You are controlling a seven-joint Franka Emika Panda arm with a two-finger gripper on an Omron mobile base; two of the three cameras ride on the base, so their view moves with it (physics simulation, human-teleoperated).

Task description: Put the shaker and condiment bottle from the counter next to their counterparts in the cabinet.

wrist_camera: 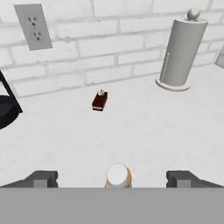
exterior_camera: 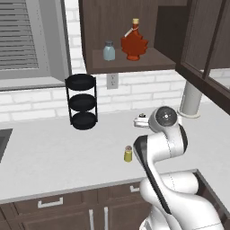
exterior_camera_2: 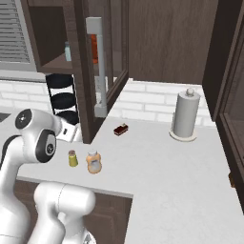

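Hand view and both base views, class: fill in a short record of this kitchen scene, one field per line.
shaker: yellow-green, tan cap, upright on the counter
condiment bottle: orange, pale cap, beside the shaker, centred between the open jaws in the hand view
gripper: above the bottle, nothing held
cabinet: door open, shelf holds blue-grey shaker and red maple-leaf bottle
counter: also bears a paper towel holder, a black three-tier rack, a small dark red object

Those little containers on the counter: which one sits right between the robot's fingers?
The condiment bottle, slim and orange with a pale cap, sits midway between the open fingers. The yellow-green shaker stands beside it, and the small dark red object lies farther off, near the wall.
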